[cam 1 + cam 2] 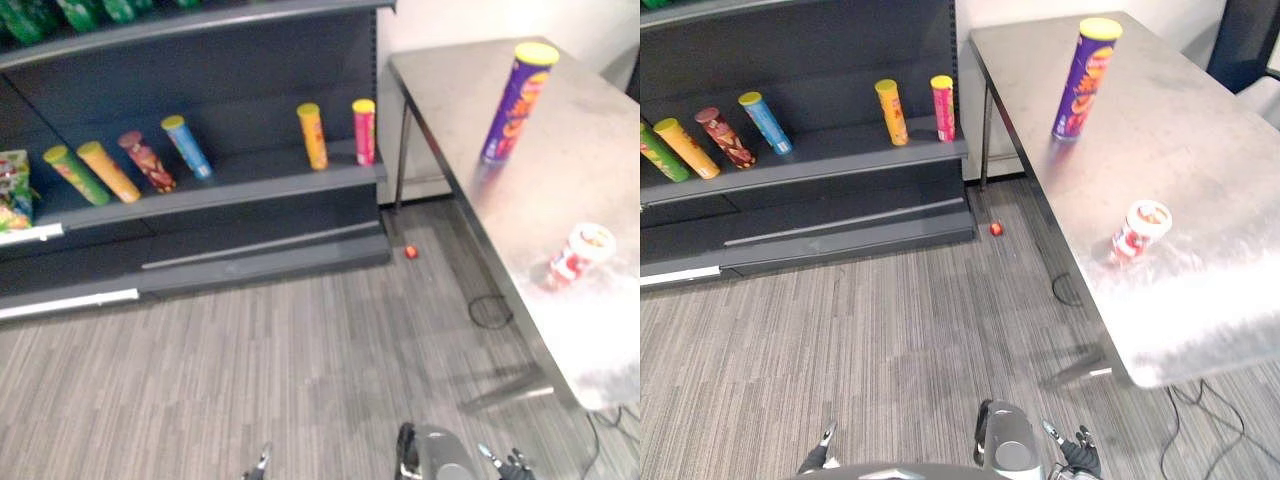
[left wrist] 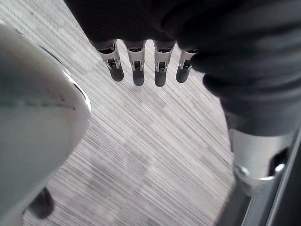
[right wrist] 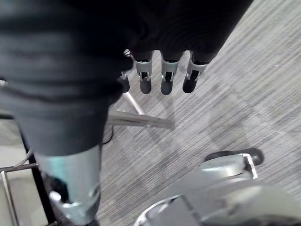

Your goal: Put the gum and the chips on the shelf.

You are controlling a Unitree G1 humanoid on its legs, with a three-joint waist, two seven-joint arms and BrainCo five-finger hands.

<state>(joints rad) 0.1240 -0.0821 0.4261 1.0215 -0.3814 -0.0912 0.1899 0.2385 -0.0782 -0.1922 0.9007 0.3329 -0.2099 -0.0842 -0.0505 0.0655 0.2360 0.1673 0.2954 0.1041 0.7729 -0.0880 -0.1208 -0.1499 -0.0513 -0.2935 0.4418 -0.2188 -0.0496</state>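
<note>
The left robot hand and right robot hand hang low, fingers loosely straight, empty. Ahead of the right one, the worktop carries the gum tub, then the chips can. The shelf stands far ahead of the left one.

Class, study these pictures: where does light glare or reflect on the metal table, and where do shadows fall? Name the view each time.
Left eye view: the table glares white around the gum tub and toward its near edge; a faint reflection smears below the chips can. Right eye view: the table's shadow darkens the floor by its leg; the shelf recess is dim.
</note>
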